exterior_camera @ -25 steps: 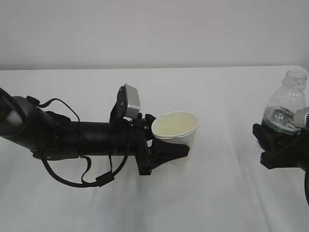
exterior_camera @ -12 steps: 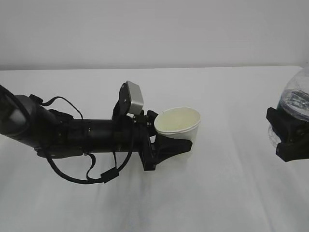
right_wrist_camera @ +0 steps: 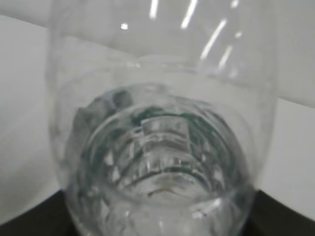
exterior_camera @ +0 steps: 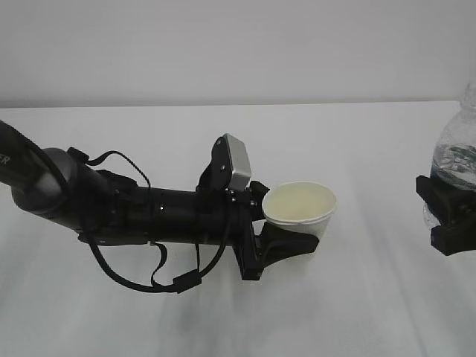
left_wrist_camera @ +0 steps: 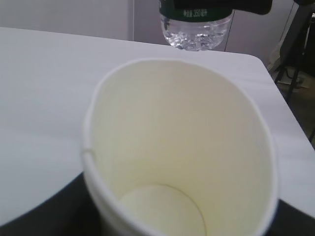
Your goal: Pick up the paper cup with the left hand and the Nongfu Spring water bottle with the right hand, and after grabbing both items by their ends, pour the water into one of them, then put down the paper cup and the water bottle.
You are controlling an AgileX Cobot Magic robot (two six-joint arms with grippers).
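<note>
We've got the white desk [exterior_camera: 357, 149] under everything. Left tool [exterior_camera: 286, 245] is clamped on the cup [exterior_camera: 300, 210], held upright over the desk. Right of the cup, right tool [exterior_camera: 450, 219] grips the bottle [exterior_camera: 455, 160].

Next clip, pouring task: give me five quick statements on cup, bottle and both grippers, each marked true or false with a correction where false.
1. The left hand grips the paper cup. True.
2. The paper cup is full of water. False: its inside looks dry and empty.
3. The right hand holds the Nongfu Spring water bottle. True.
4. The bottle lies flat on the table. False: it is held roughly upright at the right edge.
5. The bottle's mouth is over the cup. False: bottle and cup are well apart.
</note>
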